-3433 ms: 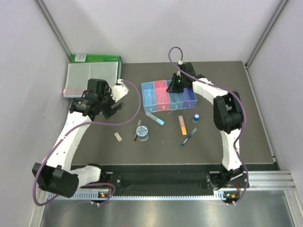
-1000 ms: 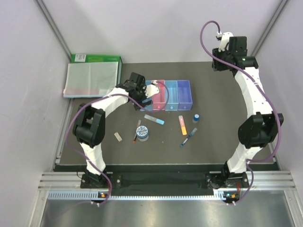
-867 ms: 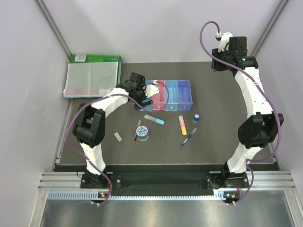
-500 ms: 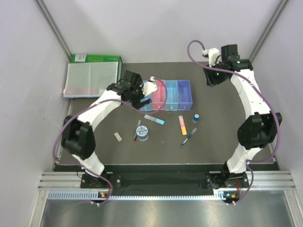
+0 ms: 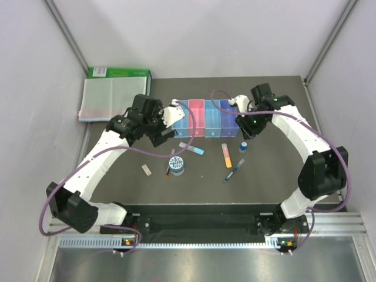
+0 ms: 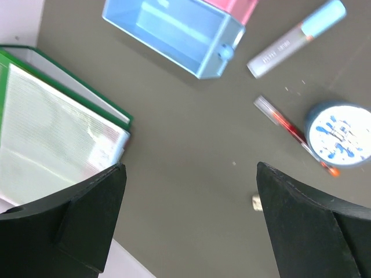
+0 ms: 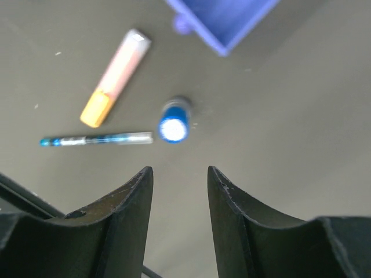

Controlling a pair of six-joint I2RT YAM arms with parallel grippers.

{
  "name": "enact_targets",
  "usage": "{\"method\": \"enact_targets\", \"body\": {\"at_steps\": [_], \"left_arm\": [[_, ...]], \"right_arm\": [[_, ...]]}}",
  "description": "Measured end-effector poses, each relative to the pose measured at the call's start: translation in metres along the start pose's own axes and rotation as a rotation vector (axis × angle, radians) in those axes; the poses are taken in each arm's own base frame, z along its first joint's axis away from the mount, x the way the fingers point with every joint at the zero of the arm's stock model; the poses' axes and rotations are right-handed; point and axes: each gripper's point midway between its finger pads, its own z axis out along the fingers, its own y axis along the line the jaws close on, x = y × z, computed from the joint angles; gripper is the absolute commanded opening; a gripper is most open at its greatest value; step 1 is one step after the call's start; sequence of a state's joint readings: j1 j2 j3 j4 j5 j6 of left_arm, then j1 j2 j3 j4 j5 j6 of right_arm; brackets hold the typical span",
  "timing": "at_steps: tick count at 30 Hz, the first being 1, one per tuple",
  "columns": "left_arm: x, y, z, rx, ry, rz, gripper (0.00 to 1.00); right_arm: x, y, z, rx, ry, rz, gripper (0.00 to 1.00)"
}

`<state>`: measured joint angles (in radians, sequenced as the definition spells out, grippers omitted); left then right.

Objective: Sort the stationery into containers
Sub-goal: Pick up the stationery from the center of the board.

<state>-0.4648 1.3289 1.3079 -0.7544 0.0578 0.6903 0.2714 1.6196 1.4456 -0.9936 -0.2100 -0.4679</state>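
Right wrist: orange highlighter [image 7: 116, 78] lies diagonal, orange end lower-left.

Clear folder [image 5: 111, 98] touching green box [image 5: 120, 72], far-left corner, dark table [image 5: 282, 170]

Pink bin [image 6: 240, 7] cut by top edge; beige eraser [image 6: 256, 201] half behind jaws; bottle [image 7: 174, 126] blurred.

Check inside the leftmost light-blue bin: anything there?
Nothing visible: the light-blue bin looks bare inside from the left wrist view, but one corner runs off-frame, so that part stays unseen.
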Motion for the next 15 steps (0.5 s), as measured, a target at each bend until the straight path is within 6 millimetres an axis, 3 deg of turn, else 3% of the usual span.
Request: {"method": "enact_targets", "body": {"at_steps": [5,15], "left_arm": [[0.015,-0.012,-0.014,0.015,0.030,-0.002,0.99],[0.031,-0.019,-0.049,-0.016,0.060,-0.013,0.99]], "right_arm": [[0.004,0.023,0.009,-0.025,0.007,-0.049,0.45],[0.016,0.021,0.027,-0.009,0.028,-0.051,0.48]]}}
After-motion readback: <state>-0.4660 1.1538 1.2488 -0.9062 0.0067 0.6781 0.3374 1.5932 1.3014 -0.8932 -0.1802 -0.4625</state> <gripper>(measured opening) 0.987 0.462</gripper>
